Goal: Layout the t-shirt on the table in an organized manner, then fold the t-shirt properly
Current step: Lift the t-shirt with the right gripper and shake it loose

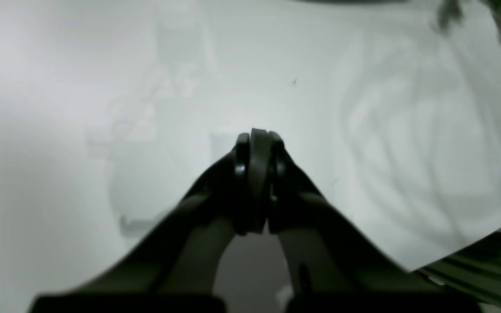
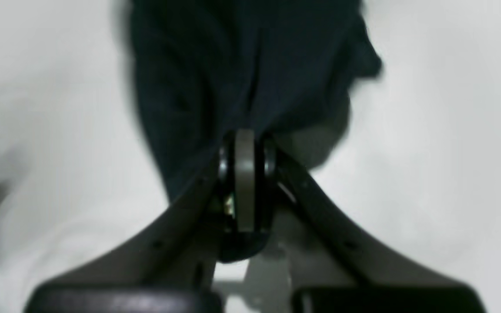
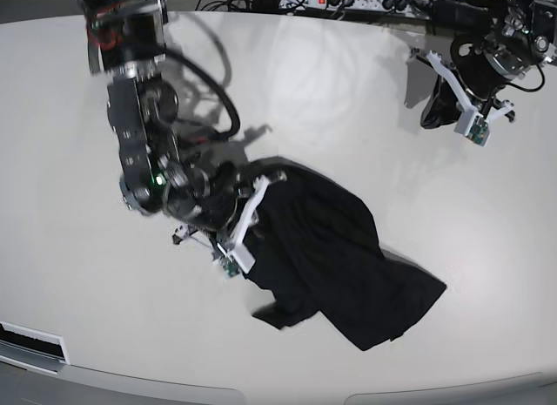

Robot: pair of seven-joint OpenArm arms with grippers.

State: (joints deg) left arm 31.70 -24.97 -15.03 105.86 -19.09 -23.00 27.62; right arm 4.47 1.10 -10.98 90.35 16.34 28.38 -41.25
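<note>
The black t-shirt point(image 3: 339, 257) lies crumpled on the white table point(image 3: 348, 91), spreading from the middle toward the front right. My right gripper point(image 3: 261, 209) is at the shirt's left edge. In the right wrist view its fingertips point(image 2: 245, 134) are shut on a pinch of the t-shirt point(image 2: 242, 65), whose fabric gathers into folds at the tips over the table point(image 2: 429, 130). My left gripper point(image 3: 432, 113) hangs at the far right, well apart from the shirt. It is shut point(image 1: 257, 134) with nothing in it, above the bare table point(image 1: 102, 87).
A power strip with cables point(image 3: 335, 0) runs along the table's back edge. Black arm cables point(image 3: 218, 83) loop over the table behind the right arm. The table's curved edge point(image 1: 463, 252) shows near the left gripper, and its front edge point(image 3: 287, 392) is close to the shirt.
</note>
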